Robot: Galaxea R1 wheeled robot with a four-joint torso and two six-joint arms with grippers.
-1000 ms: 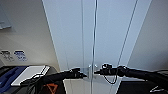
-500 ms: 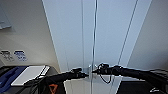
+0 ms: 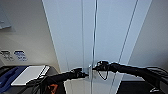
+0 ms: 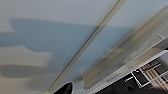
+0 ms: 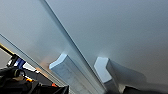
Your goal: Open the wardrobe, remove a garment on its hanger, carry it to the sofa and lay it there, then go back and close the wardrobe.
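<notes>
the wardrobe (image 3: 110, 37) stands close in front, its two white doors shut with only a thin dark seam between them. both arms reach in to that seam low down: the left claw (image 3: 83, 74) meets the left handle (image 3: 90, 72), the right claw (image 3: 98, 67) sits at the right one just across the gap. in the right wrist view the two pale handle ends (image 5: 62, 65) stand proud of the door either side of the seam. how far either claw is open, and whether it has closed on a handle, i cannot tell. the step in hand looks like opening the doors, with the garment presumably inside. to do it well, each claw should seat squarely round its own handle before pulling, then draw back and outward along the door's swing, both sides evenly, so neither slips off the slim bar or twists it.
</notes>
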